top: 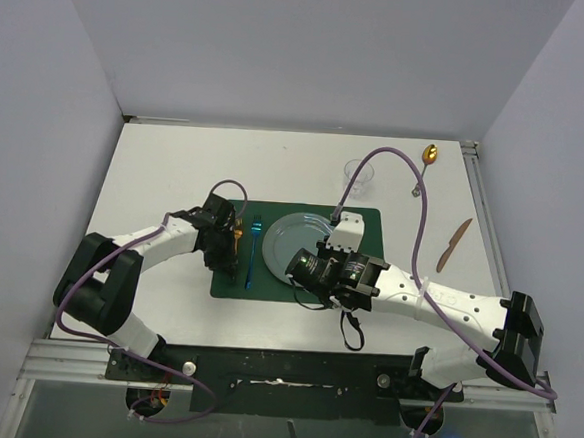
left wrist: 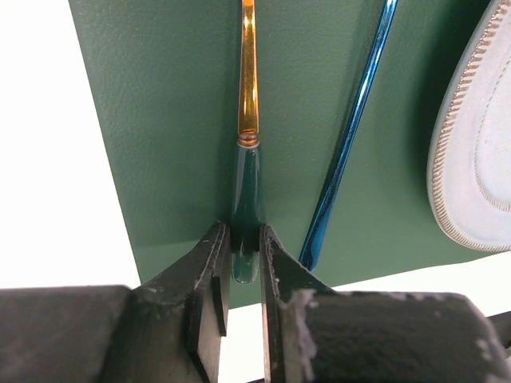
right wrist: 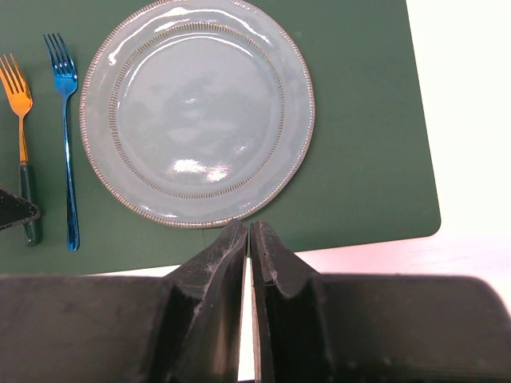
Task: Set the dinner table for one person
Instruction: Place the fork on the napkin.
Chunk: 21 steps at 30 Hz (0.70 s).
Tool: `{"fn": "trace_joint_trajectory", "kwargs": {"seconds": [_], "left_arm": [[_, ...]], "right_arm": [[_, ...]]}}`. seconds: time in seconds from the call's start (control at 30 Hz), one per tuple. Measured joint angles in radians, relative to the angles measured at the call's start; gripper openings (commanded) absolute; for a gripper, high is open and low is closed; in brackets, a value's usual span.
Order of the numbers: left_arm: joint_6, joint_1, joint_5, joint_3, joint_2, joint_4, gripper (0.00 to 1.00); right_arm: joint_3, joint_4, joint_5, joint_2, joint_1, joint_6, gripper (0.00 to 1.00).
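From above, your desk [top: 176, 161] fills the space between the walls, with a dark green placemat [top: 367, 224] near its middle. A pale plate [top: 293, 237] lies on the mat, and a blue fork [top: 252, 261] lies just left of it. Off the mat, a clear cup [top: 358, 176] stands beyond the far edge, a gold spoon [top: 429, 155] lies near the far right corner, and a brown knife [top: 453, 245] lies out to the right.

In the left wrist view, your left end effector [left wrist: 243, 235] is narrow. Its fingers flank the dark handle tip of a gold fork [left wrist: 248, 80], which lies flat on the mat beside the blue one. You cannot tell whether they grip it or only bracket it.

In the right wrist view, your right end effector [right wrist: 250, 231] is pressed closed and empty, at the mat's near edge and facing the plate.

By this layout, the mat, plate and forks look set. The knife, spoon and cup seem left to place.
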Motion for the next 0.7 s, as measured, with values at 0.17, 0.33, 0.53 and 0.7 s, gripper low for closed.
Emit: {"fn": "trace_joint_trajectory", "kwargs": {"seconds": [0.17,0.33,0.53,0.7], "left_arm": [[-0.001,-0.001,0.000,0.000,0.000,-0.003,0.25],[0.000,-0.003,-0.001,0.000,-0.001,-0.004,0.30],[0.000,-0.003,-0.007,0.000,-0.005,-0.015,0.30],[0.000,-0.004,-0.029,0.001,-0.012,-0.031,0.27]], "right_arm": [[0.000,0.000,0.000,0.000,0.000,0.000,0.09],[0.000,0.000,0.000,0.000,0.000,0.000,0.09],[0.000,0.000,0.000,0.000,0.000,0.000,0.09],[0.000,0.000,0.000,0.000,0.000,0.000,0.09]]}}
